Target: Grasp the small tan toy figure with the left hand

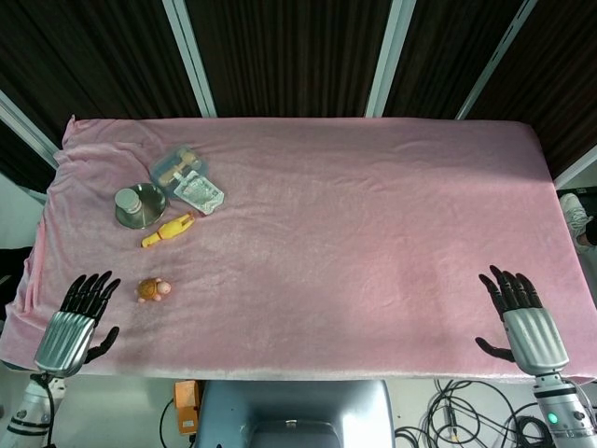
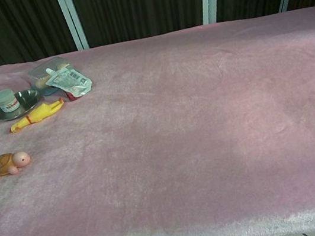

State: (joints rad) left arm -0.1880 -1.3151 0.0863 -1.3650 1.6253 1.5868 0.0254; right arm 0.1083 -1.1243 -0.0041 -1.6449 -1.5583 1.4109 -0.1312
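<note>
Pre-grasp: my left hand (image 1: 73,322) sits lower left, fingers spread, empty. The tan toy figure (image 1: 153,289) lies free on the pink cloth (image 1: 373,243), up-right of it. Next I reach over it, then close.

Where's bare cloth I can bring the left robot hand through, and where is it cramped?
Bare pink cloth runs from the yellow rubber chicken across to the right robot hand. A gap separates the left robot hand from the tan toy figure. Crowded: far-left corner with the metal dish, plastic box and pouch.
</note>
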